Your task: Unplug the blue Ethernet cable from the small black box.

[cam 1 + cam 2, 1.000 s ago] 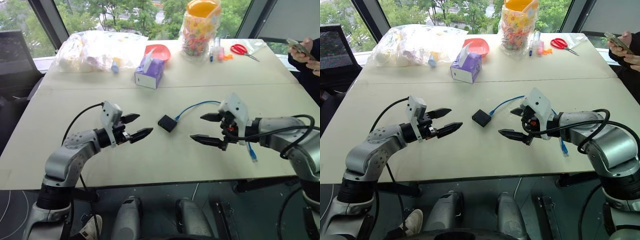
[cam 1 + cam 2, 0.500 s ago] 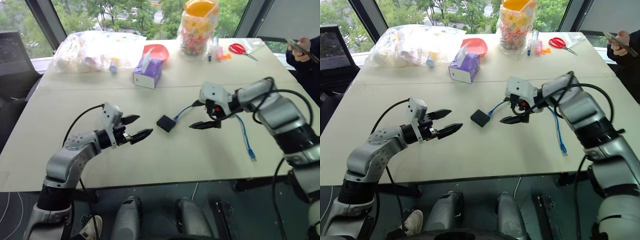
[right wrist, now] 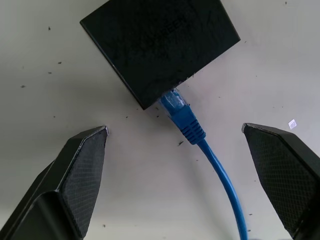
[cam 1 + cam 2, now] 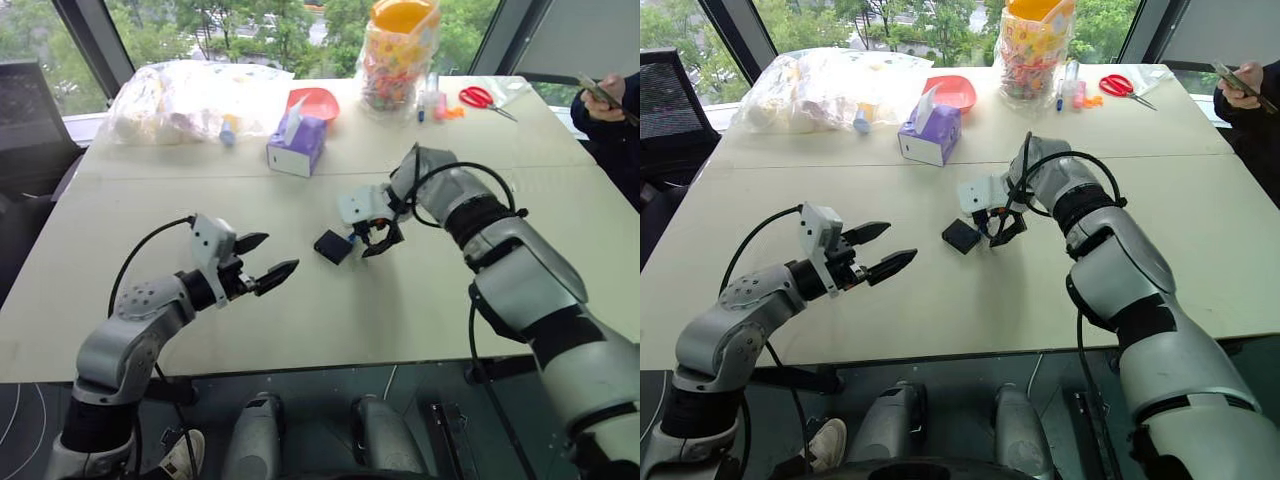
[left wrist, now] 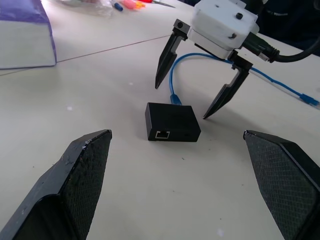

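1. Pale table [image 4: 300, 320] by windows; clutter sits along the top of the frame: purple tissue box [image 4: 297, 145], plastic bags [image 4: 190, 95], sweets jar [image 4: 400, 45], scissors [image 4: 487, 100]. Frame centre holds the box.
2. Box [image 4: 333, 246] lies flat at centre frame. Cable [image 3: 200, 137] is plugged into its side facing the right pincer; the rest trails off toward the right of the frame.
3. Right pincer [image 4: 997, 228] is released, jaws wide, pointing down just right of the box and straddling the plug. Not touching yet.
4. Left pincer [image 4: 268, 258] is released too, level, left of the box, apart from it.
5. Handling guess: box is light and smooth, so it will likely slide if the cable is pulled alone; pin it from the left. Cable is limp; grip the stiff blue boot at the plug, not the cord. The latch tab probably needs pressing.
6. Room: open table all round the box, edges well away. Pull the plug rightward along the table.
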Motion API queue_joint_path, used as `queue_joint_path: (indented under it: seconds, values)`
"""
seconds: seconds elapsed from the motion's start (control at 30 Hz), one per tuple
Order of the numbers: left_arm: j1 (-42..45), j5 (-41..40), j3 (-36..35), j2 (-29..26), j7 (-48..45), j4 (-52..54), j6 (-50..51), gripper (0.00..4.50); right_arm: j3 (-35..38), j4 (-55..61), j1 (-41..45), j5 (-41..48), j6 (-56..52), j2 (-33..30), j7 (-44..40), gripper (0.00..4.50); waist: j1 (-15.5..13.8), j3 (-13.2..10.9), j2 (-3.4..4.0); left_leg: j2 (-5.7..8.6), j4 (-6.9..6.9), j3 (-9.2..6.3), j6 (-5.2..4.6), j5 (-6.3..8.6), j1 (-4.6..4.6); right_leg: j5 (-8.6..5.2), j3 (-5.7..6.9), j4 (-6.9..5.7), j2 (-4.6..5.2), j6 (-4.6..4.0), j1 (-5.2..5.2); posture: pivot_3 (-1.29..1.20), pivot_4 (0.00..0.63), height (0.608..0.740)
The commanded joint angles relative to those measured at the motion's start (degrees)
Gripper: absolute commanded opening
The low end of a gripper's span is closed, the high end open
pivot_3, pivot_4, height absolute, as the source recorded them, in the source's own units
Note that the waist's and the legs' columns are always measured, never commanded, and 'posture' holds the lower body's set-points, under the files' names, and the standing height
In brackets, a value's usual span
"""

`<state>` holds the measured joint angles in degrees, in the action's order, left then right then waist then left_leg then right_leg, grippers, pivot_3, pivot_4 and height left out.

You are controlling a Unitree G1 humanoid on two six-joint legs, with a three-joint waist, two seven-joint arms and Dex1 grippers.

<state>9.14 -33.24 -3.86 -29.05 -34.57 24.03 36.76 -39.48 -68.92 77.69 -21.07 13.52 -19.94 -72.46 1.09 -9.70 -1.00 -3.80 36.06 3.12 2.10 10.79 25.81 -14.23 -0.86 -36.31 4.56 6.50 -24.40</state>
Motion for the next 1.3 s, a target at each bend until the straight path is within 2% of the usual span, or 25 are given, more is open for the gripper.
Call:
queue_joint_path:
  seconds: [0.03, 0.1, 0.2, 0.27, 0.3, 0.43, 0.57, 0.7, 0.83, 0.93, 1.03, 1.17, 1.3]
  values:
    - [-0.6, -0.8, -1.9, 0.0, 1.1, 3.3, -0.5, 4.43, -0.2, -3.2, 1.7, -3.7, 2.4, 2.0, 2.0, 4.50, 0.1, 0.0, 0.00, 0.00, -0.01, 0.00, 0.00, 0.00, -0.06, -0.01, 0.00, -0.02, 0.00, -0.01, 0.03, 0.00, 0.150, 0.735]
    - [-0.9, -0.9, -2.1, 0.1, 1.5, 3.7, -0.4, 4.43, 0.4, -4.3, 2.0, -4.7, 2.7, 2.9, 2.2, 4.50, 0.1, 0.0, -0.01, -0.01, -0.03, 0.00, 0.02, 0.00, -0.23, -0.08, 0.00, -0.03, 0.00, -0.15, 0.16, 0.00, 0.150, 0.735]
    - [-1.5, -0.9, -2.7, 0.0, 2.2, 4.4, -0.4, 4.50, 1.0, -5.6, 2.5, -6.0, 2.5, 4.5, 2.4, 3.65, 0.3, 0.0, -0.01, -0.02, -0.05, 0.00, 0.02, 0.01, -0.45, -0.10, 0.00, -0.03, 0.00, -0.18, 0.35, 0.00, 0.150, 0.735]
    - [-2.0, -0.9, -3.0, 0.0, 2.5, 4.9, -0.5, 4.50, 1.1, -6.3, 2.5, -6.9, 2.2, 5.8, 2.5, 2.79, 0.7, 0.0, -0.01, -0.02, -0.04, 0.00, 0.06, -0.01, -0.47, -0.10, 0.00, -0.04, 0.00, -0.18, 0.36, 0.00, 0.150, 0.735]
    - [-2.1, -0.8, -3.1, -0.1, 2.6, 5.0, -0.5, 4.50, 1.3, -6.5, 2.5, -7.2, 2.2, 6.2, 2.5, 2.10, 1.0, 0.0, -0.03, -0.02, -0.04, 0.00, 0.07, -0.02, -0.49, -0.10, 0.00, -0.05, 0.00, -0.18, 0.39, 0.00, 0.150, 0.735]
    - [-2.3, -0.9, -3.2, -0.1, 2.9, 5.2, -0.6, 4.50, 2.4, -6.5, 1.8, -7.6, 2.6, 7.2, 2.5, 0.06, 1.7, 0.1, -0.03, -0.03, -0.02, -0.02, 0.12, -0.06, -0.53, -0.08, 0.00, -0.08, 0.00, -0.21, 0.43, 0.00, 0.150, 0.735]
    - [-2.2, -1.0, -2.9, -0.1, 2.8, 5.3, -0.1, 4.50, 4.6, -3.5, 0.8, -6.6, 6.0, 5.3, 4.1, 0.06, 1.7, 0.1, -0.02, -0.03, -0.04, -0.03, 0.12, -0.06, -0.53, -0.08, 0.00, -0.11, 0.00, -0.20, 0.40, 0.00, 0.150, 0.735]
    - [-0.9, -1.3, -2.6, -0.1, 1.8, 3.5, -0.1, 4.50, 8.8, 7.5, -3.9, -3.4, 12.0, -0.4, 6.2, 0.06, 1.2, 0.0, 0.01, -0.02, -0.04, -0.02, 0.13, -0.06, -0.41, -0.08, -0.01, -0.11, 0.01, -0.20, 0.32, 0.00, 0.150, 0.735]
    - [2.4, -3.0, -2.8, 0.7, 1.1, 0.2, 0.8, 4.50, 14.0, 31.6, -15.3, -0.2, 10.1, -7.5, 8.1, 0.06, 0.7, 0.0, 0.01, 0.00, -0.07, -0.03, 0.13, -0.06, -0.35, -0.06, -0.01, -0.05, 0.01, -0.15, 0.31, 0.00, 0.150, 0.735]
    - [8.6, -6.4, -3.0, 1.8, -0.1, -4.6, 3.5, 4.50, 20.5, 55.1, -28.7, -5.2, 8.3, -10.6, 21.5, 0.06, -0.6, 0.0, -0.01, 0.00, -0.11, -0.06, 0.13, -0.06, -0.36, -0.01, 0.01, -0.05, 0.00, 0.01, 0.30, 0.00, 0.150, 0.735]
    - [12.8, -8.2, -2.7, 2.2, -1.6, -7.9, 5.9, 4.50, 23.2, 67.5, -35.8, -10.2, 3.1, -8.1, 30.8, 0.06, -0.2, 0.0, -0.01, 0.00, -0.11, -0.04, 0.16, -0.07, -0.36, -0.02, 0.00, -0.08, 0.00, 0.03, 0.23, 0.00, 0.150, 0.735]
    - [17.8, -12.5, -3.7, 3.1, -3.1, -11.6, 9.9, 4.50, 22.4, 74.8, -40.8, -17.9, -1.1, -7.7, 36.9, 0.06, -0.3, 0.0, -0.01, 0.00, -0.02, -0.04, 0.21, -0.12, -0.38, -0.09, 0.01, -0.10, -0.01, -0.10, 0.26, 0.00, 0.150, 0.735]
    - [20.7, -14.8, -3.8, 2.6, -5.0, -13.5, 12.3, 4.50, 21.0, 76.9, -42.8, -20.7, -2.3, -8.0, 38.7, 0.06, -0.5, 0.0, -0.04, 0.02, 0.04, -0.06, 0.21, -0.13, -0.38, -0.12, 0.00, -0.03, 0.00, -0.16, 0.38, 0.00, 0.150, 0.735]
